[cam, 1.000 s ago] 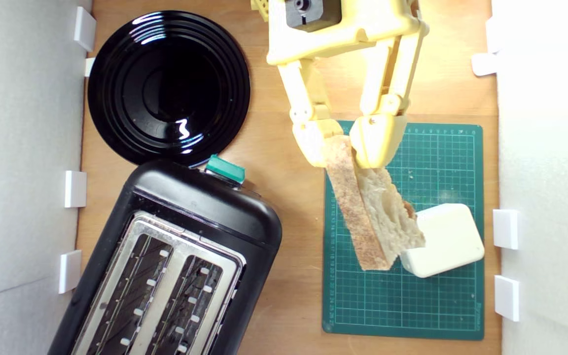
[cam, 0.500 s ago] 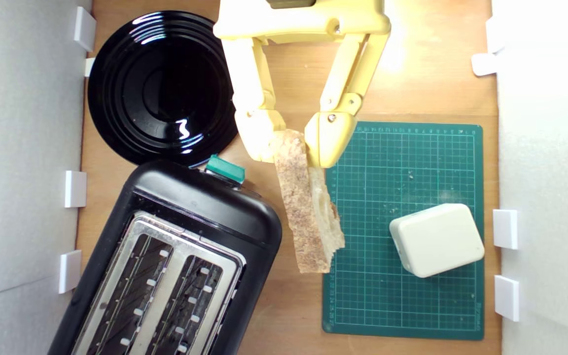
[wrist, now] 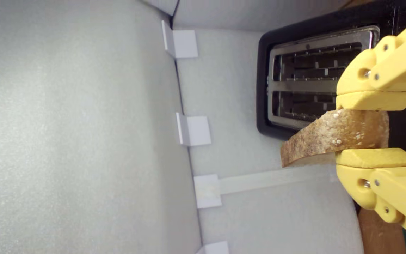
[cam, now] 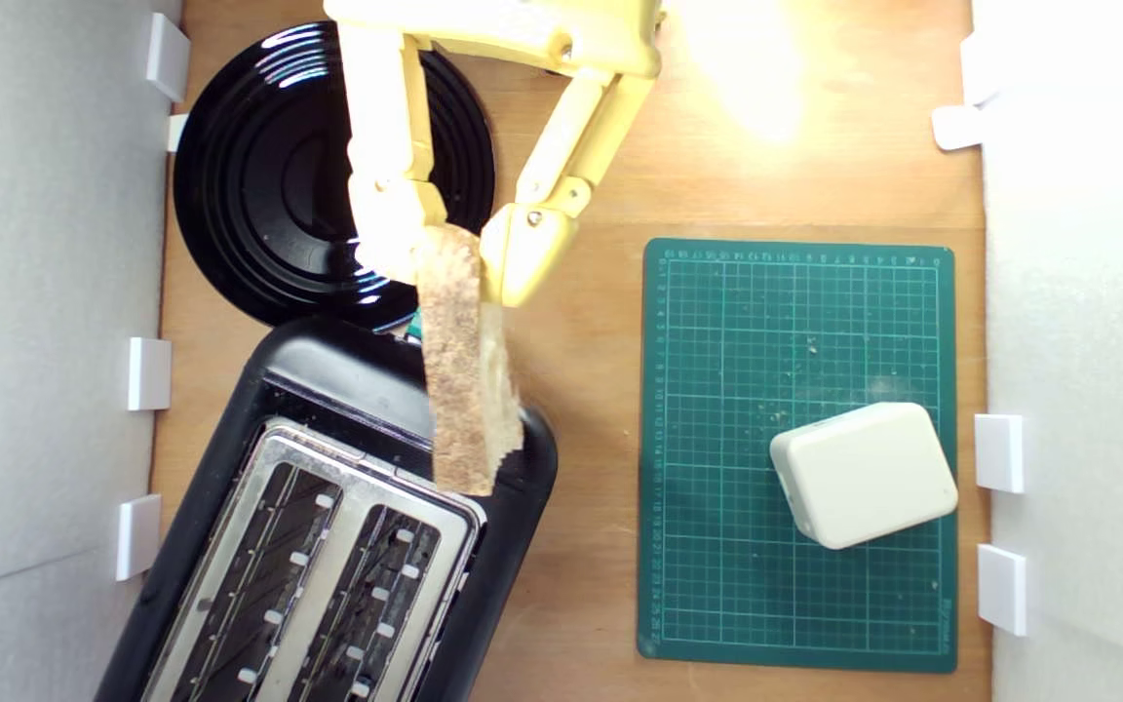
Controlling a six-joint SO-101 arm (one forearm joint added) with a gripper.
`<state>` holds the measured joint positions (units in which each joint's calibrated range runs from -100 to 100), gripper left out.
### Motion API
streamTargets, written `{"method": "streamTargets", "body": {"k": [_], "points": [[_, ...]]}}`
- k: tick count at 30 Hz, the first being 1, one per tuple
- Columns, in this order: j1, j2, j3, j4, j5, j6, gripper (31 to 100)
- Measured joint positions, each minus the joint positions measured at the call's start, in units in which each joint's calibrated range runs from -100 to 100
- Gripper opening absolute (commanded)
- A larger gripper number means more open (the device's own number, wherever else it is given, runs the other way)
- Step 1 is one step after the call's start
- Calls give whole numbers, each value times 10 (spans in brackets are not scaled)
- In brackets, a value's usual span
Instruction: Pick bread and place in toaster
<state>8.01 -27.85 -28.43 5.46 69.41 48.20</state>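
Observation:
My yellow gripper (cam: 452, 258) is shut on the bread (cam: 462, 375), a crusty wedge held on edge with its brown crust facing the camera. The slice hangs over the rear corner of the black toaster (cam: 259, 429), its lower tip above the silver top plate near the right slot's far end. The toaster's teal lever is mostly hidden behind the bread. In the wrist view the bread (wrist: 333, 139) sits between both yellow pads, with the toaster (wrist: 264, 102) and its two open slots beyond it, and the gripper (wrist: 372, 128) clamps it.
A glossy black plate (cam: 279, 166) lies behind the toaster, partly under the arm. A green cutting mat (cam: 717, 487) on the exterior view's right carries a white rounded block (cam: 864, 475). White foam walls with small clips (cam: 148, 373) line both sides.
The gripper carried the bread from the green mat, off the white block, toward the exterior view's left. The bread now hangs over the toaster's corner. The white block stayed put.

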Motion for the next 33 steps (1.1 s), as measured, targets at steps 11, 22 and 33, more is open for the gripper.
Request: {"method": "streamTargets", "body": {"k": [11,22,33], "points": [[71,27,-2,4,0,18,533],[78,65,-2,37,0,-17,534],[77,113,-60,78,0,-29,529]]}}
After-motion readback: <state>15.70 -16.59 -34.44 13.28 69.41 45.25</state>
